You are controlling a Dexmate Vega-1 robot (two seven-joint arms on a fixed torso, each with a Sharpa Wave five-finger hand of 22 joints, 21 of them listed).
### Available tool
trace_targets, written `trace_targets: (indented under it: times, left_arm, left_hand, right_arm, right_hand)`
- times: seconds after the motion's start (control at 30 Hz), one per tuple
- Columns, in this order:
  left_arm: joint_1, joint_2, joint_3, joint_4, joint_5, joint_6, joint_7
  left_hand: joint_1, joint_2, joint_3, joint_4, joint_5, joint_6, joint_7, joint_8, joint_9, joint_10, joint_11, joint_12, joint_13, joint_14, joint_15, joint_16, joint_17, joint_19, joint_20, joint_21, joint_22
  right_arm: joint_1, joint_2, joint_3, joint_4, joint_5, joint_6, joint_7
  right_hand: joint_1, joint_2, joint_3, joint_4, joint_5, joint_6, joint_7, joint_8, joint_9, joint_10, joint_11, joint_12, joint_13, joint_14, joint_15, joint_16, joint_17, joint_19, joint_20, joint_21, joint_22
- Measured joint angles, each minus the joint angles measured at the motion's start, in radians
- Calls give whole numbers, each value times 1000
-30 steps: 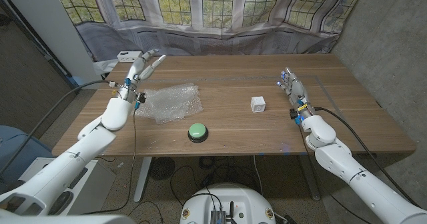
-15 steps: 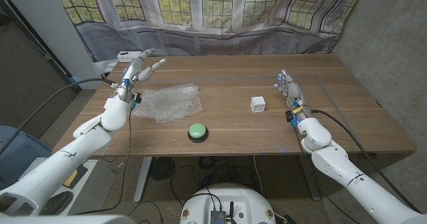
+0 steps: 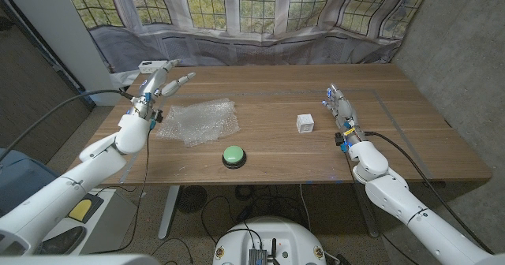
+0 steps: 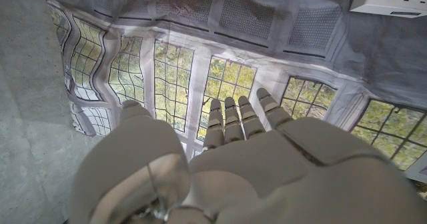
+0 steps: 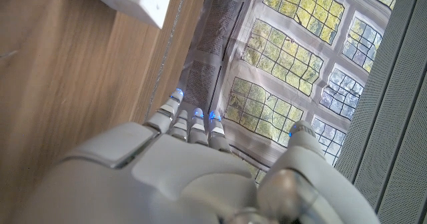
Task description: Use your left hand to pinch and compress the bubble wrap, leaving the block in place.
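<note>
Nowhere is writing legible; left robot hand [image 3: 160, 82] and right robot hand [image 3: 340, 106] both spread, holding nothing.

Left robot hand [image 3: 160, 80]: I have kept it raised, beyond the bubble wrap [image 3: 200, 121]. Right robot hand [image 3: 340, 105]: I have shifted it slightly toward the block [image 3: 305, 123].

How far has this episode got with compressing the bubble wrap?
Nothing looks done: the bubble wrap lies spread on the table, untouched. In hand: the left hand is raised beyond its far left corner, fingers apart, holding nothing. Left: reaching, pinching, compressing. The block sits apart, near the open right hand.
</note>
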Motion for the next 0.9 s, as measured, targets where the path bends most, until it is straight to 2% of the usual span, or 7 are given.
trace_targets:
  times: [0.13, 0.33, 0.47, 0.57, 0.77, 0.8, 0.9]
  left_arm:
    - [-2, 27, 7, -20, -3, 25, -25]
    - [-5, 67, 16, -49, 0, 67, -66]
    - [-6, 84, 22, -69, 11, 97, -84]
    - [-6, 97, 27, -87, 29, 137, -100]
    - [-9, 119, 37, -116, 46, 194, -139]
    - [-12, 135, 46, -135, 49, 207, -150]
    - [-17, 145, 53, -146, 53, 228, -170]
  left_hand:
    - [0, 0, 0, 0, 0, -2, 2, -4, 0, 0, 0, 0, 0, -4, 4, -2, 0, 0, 2, 0, 0]
    - [5, -5, 3, -3, -4, -34, 1, -12, 0, -23, 11, -15, 0, -28, 9, -8, 0, -18, 19, -11, 0]
    - [12, -26, 6, -6, -8, -58, 0, -15, 0, -38, 16, -21, 4, -44, 18, -8, 0, -27, 40, -15, 2]
    - [19, -43, 5, -19, -8, -84, -3, -19, 0, -56, 20, -28, 5, -54, 25, -8, 0, -24, 60, -15, 2]
    - [35, -59, 6, -36, -8, -123, -20, -19, 0, -91, 34, -40, 5, -74, 33, -8, 0, -18, 66, -15, 2]
    - [35, -59, 6, -37, -8, -123, -20, -19, 0, -94, 35, -40, 5, -74, 34, -8, 0, -18, 66, -15, 2]
    - [36, -60, 9, -40, -8, -133, -22, -19, 0, -101, 32, -40, 5, -74, 34, -8, 1, -18, 66, -15, 2]
  right_arm:
    - [-2, 1, 0, -3, -2, -2, -4]
    - [-4, 1, -1, -5, -2, -4, -4]
    - [-5, 1, -1, -5, -2, -4, -4]
    - [-5, 1, -1, -5, -1, -4, -4]
    - [-6, 1, -2, -5, 2, -5, -1]
    - [-6, 1, -2, -5, 4, -6, 2]
    - [-7, 1, -2, -5, 5, -6, 3]
  right_hand:
    - [0, 0, 0, 0, 0, 0, 0, 0, 0, 4, 4, 0, 0, 0, 0, 0, -3, 0, 0, 0, 0]
    - [0, 0, 0, 0, 0, 0, 0, 0, 1, 5, 6, 0, 0, 0, 0, 0, -3, 0, 0, 0, 0]
    - [0, 0, 0, 0, 0, 0, 0, 0, 5, 5, 6, 0, 0, 0, 0, 0, -3, 0, 0, 0, 0]
    - [0, 0, 0, 0, 0, 0, 0, 0, 5, 5, 6, 0, 0, 4, 4, 0, -3, 0, 0, 0, 0]
    - [0, 0, 0, 0, 0, 5, -5, 0, 5, 5, 6, 0, 0, 4, 4, 0, -2, 5, 5, 0, 0]
    - [0, 0, 0, 0, 0, 5, -5, 0, 5, 5, 6, 0, 0, 4, 4, 0, -3, 5, 5, 0, 0]
    - [0, 0, -3, -3, 0, 5, -5, 0, 5, 5, 6, 0, 0, 4, 4, 0, -2, 5, 5, 0, 0]
